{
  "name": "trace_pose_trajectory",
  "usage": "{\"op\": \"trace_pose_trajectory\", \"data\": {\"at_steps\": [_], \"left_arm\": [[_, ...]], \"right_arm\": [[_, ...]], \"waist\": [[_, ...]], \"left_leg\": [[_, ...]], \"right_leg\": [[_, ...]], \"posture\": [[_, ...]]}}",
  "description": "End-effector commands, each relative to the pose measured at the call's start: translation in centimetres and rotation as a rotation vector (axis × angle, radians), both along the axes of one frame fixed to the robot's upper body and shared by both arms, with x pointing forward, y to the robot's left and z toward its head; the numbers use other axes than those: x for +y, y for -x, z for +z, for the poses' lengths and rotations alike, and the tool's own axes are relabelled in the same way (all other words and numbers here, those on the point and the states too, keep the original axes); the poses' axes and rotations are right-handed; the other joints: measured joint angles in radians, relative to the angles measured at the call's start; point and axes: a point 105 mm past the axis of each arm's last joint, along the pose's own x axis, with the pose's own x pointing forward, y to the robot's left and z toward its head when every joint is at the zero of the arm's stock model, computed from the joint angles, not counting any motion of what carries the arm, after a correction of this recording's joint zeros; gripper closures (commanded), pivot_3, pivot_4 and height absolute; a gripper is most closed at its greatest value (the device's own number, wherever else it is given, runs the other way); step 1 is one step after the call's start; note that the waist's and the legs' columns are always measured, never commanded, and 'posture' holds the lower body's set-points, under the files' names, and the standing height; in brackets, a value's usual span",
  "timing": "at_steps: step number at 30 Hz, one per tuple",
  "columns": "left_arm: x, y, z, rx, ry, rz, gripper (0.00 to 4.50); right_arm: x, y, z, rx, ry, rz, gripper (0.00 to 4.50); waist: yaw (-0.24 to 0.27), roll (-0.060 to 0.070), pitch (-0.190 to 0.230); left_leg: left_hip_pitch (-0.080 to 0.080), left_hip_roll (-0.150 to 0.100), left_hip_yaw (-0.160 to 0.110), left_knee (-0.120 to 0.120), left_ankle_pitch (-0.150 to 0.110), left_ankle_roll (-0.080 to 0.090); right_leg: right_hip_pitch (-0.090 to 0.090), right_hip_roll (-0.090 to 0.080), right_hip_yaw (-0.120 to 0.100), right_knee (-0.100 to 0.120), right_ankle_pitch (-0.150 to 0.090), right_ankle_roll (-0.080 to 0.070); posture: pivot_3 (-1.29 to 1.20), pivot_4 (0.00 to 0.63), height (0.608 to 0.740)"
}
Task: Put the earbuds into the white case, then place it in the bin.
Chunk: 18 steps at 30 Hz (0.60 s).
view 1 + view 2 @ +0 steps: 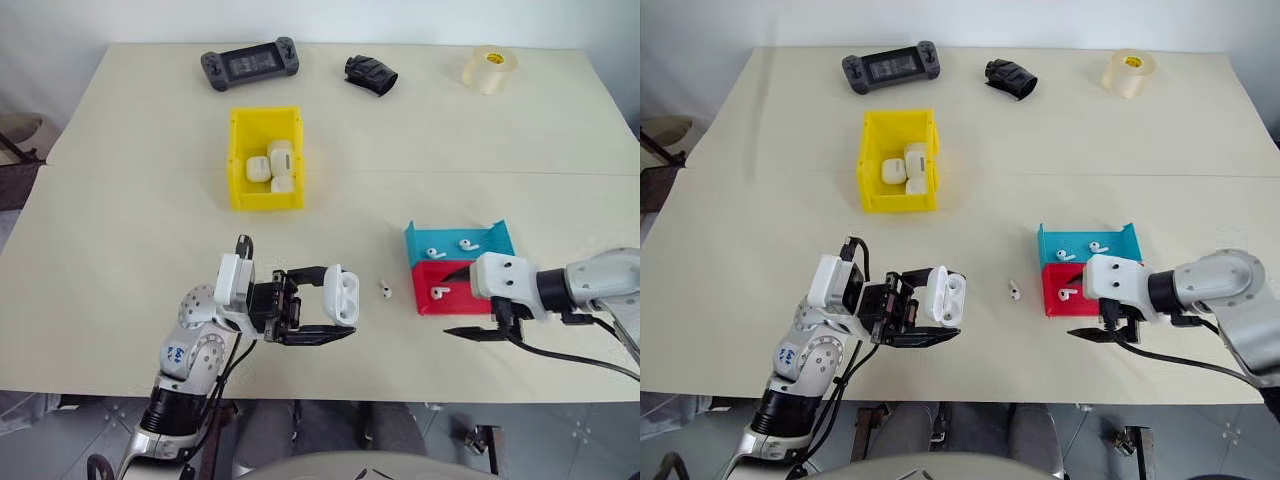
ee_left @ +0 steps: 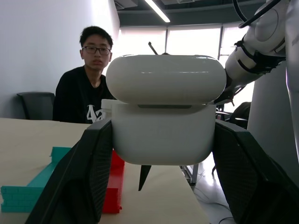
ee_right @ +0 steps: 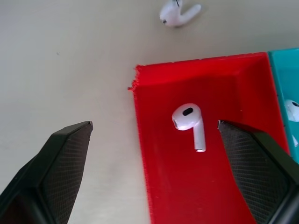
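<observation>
L gripper (image 1: 325, 305) clamps white case (image 1: 341, 294); R gripper (image 3: 154, 163) spread over earbud (image 3: 189, 120) in red tray (image 3: 187, 196): tiny, slick, pinch the bud's head.

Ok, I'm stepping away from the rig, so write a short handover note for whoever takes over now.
Left gripper: shut on the white case, lid open, held above the table.
Right gripper: open, poised over the red tray, fingers either side of one earbud.
Another earbud lies loose on the table; two more sit in the blue tray.
Yellow bin already holds several cases.
Left: load the earbuds, bin this case.
</observation>
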Motion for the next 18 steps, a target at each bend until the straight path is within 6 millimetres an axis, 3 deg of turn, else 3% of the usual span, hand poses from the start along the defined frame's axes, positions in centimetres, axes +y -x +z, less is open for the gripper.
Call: {"op": "trace_pose_trajectory", "data": {"at_steps": [1,7,10,14,18], "left_arm": [[-0.09,0.73,0.9,-0.043,0.016,-0.009,1.71],[-0.2,1.05,0.92,-0.043,0.017,-0.007,1.71],[-0.11,1.17,0.87,-0.041,0.016,-0.002,1.71],[0.08,1.32,0.77,-0.04,0.013,0.004,1.71],[0.14,1.44,0.64,-0.037,0.01,0.006,1.71]], "right_arm": [[0.52,-0.42,-0.14,-0.02,0.026,0.031,0.03],[0.61,-1.28,-0.55,-0.038,0.066,0.053,0.03],[0.61,-1.36,-0.63,-0.033,0.082,0.066,0.61],[0.49,-1.4,-0.57,-0.038,0.093,0.07,1.9],[0.26,-1.41,-0.62,-0.043,0.111,0.077,1.9]], "waist": [[0.0,0.0,0.0],[0.0,0.0,0.0],[0.0,0.0,0.0],[0.0,0.0,0.0],[0.0,0.0,0.0]], "left_leg": [[0.0,0.0,0.0,0.0,0.0,0.0],[0.0,-0.001,0.0,0.0,0.0,0.0],[0.0,0.0,0.0,0.0,0.0,0.0],[0.0,0.0,0.0,0.0,0.0,0.0],[0.0,0.0,0.0,0.001,0.0,0.0]], "right_leg": [[0.0,0.0,0.0,0.0,0.0,0.0],[0.0,-0.001,0.0,0.0,0.0,0.0],[0.0,0.0,0.0,0.0,0.0,0.0],[0.0,0.0,0.0,0.001,0.0,0.0],[0.0,0.0,0.0,0.001,0.0,0.0]], "posture": [[0.0,0.15,0.74],[0.0,0.15,0.74],[0.0,0.15,0.74],[0.0,0.15,0.74],[0.0,0.15,0.74]]}}
